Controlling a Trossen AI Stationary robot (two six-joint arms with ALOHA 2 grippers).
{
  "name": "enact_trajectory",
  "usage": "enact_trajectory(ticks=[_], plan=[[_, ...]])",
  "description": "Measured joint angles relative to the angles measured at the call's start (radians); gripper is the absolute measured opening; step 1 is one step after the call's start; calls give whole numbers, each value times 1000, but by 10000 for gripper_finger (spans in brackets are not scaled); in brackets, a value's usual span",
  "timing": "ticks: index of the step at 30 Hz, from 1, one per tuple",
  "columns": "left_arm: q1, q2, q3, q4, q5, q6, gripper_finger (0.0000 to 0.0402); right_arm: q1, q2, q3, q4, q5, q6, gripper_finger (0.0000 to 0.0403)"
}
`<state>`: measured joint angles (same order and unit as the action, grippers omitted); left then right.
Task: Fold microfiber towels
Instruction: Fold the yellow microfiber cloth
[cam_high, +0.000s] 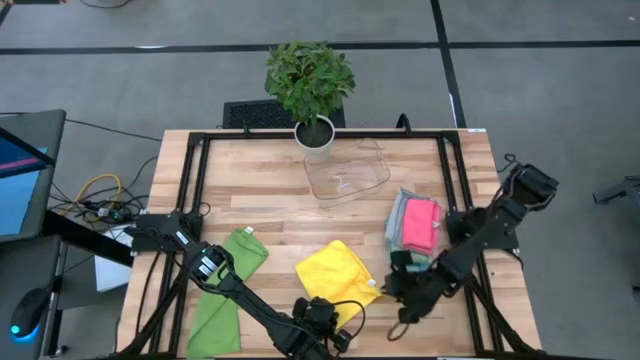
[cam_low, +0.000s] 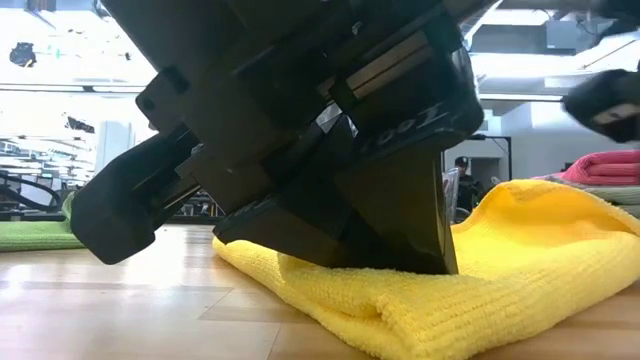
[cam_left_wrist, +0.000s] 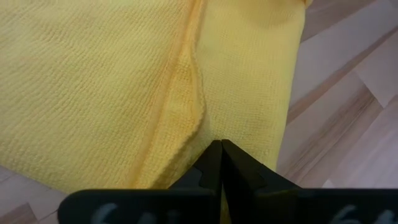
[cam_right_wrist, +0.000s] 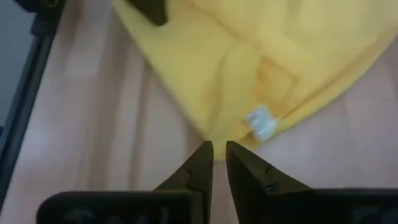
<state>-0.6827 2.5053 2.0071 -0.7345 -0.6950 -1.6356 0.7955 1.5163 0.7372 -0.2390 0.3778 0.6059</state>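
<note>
The yellow towel (cam_high: 338, 272) lies folded on the wooden table near its front edge, with a white label (cam_right_wrist: 261, 122) at its right corner. My left gripper (cam_high: 330, 322) is at the towel's near corner, shut on it. My right gripper (cam_right_wrist: 218, 148) stands just off the labelled corner with a narrow gap between its fingers and nothing in it. A green towel (cam_high: 228, 290) lies flat at the front left. Pink and grey towels (cam_high: 418, 224) lie stacked at the right. My left gripper is shut on the yellow towel at a raised hemmed edge (cam_left_wrist: 194, 127) of its upper layer, near the near corner. The fingers (cam_low: 400, 250) slant down from the near left. The towel lies slack on the table, bulging in a soft fold (cam_low: 440, 310) beside the fingers.
A clear plastic tray (cam_high: 345, 172) lies at the far middle beside a potted plant (cam_high: 312, 90) in a white pot. Black frame rails (cam_high: 195, 180) run along the table's left and right sides. Bare wood shows between the green and yellow towels.
</note>
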Motion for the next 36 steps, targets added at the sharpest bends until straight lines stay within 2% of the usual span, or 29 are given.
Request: enact_trajectory(ticks=[5, 11, 18, 22, 26, 36], plan=[[0, 0, 0, 0, -1, 8, 0, 75, 78, 0, 57, 21, 75, 77], [0, 0, 0, 0, 9, 18, 0, 66, 191, 0, 80, 20, 134, 107], [0, -1, 0, 1, 14, 20, 0, 23, 186, 0, 89, 37, 146, 152], [0, -1, 0, 1, 15, 20, 0, -12, 186, 0, 99, 42, 134, 161], [0, -1, 0, 1, 16, 21, 0, -30, 187, 0, 112, 35, 125, 152], [0, -1, 0, 1, 12, 43, 0, -34, 123, 0, -36, 53, 163, 80]])
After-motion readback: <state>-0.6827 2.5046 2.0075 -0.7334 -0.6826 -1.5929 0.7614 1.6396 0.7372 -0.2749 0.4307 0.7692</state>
